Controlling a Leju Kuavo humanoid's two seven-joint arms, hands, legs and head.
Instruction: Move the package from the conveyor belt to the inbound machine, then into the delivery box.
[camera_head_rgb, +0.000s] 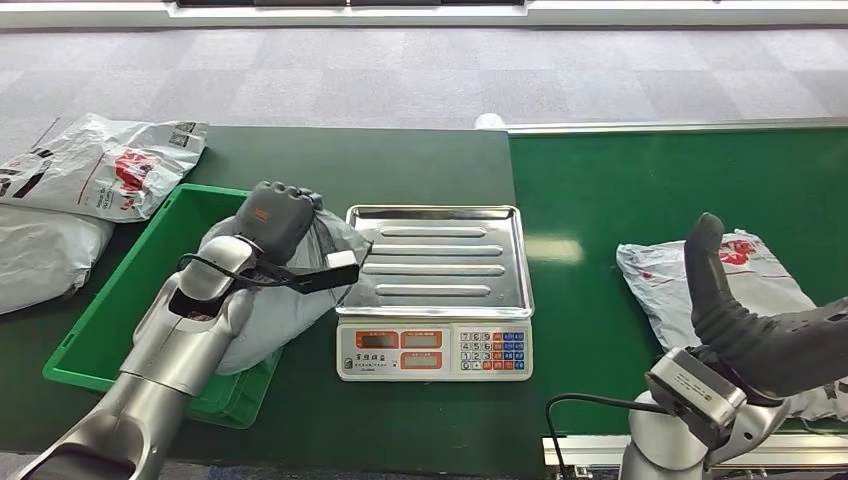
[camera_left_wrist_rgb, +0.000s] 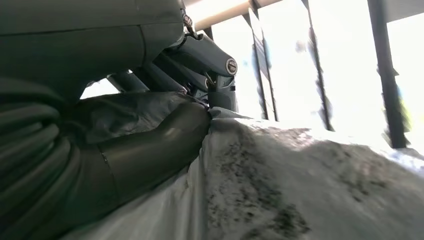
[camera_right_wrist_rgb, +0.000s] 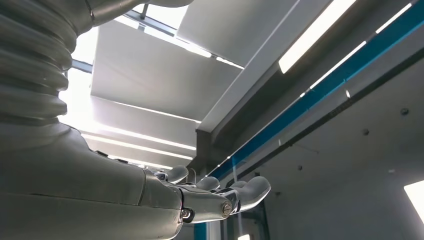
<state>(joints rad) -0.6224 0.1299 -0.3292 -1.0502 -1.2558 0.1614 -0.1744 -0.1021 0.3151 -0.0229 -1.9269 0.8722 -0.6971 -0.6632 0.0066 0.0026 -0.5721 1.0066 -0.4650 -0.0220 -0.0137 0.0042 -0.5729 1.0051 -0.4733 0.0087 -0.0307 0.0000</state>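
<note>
Package (camera_head_rgb: 290, 300), a grey mailer bag, hangs over the green delivery box (camera_head_rgb: 110, 330), gripped by our left robot hand (camera_head_rgb: 275, 215); the wrist view shows the thumb pressed into the plastic. We judge the conveyor pickup and the weighing done, since the scale (camera_head_rgb: 437, 290) tray sits bare. Releasing the bag into the box remains. Our right robot hand (camera_right_wrist_rgb: 220, 192) points upward, fingers loosely apart, holding nothing.

Grey package (camera_head_rgb: 300, 290) above bright green box (camera_head_rgb: 120, 310). Scale (camera_head_rgb: 437, 300): silver ribbed tray, white body, orange displays, blue-red keys. Belt (camera_head_rgb: 620, 190) dark green. White bags, red-black print, at desk's left edge (camera_head_rgb: 100, 165) and on belt's right (camera_head_rgb: 730, 280). Floor (camera_head_rgb: 400, 80) grey checked carpet.
</note>
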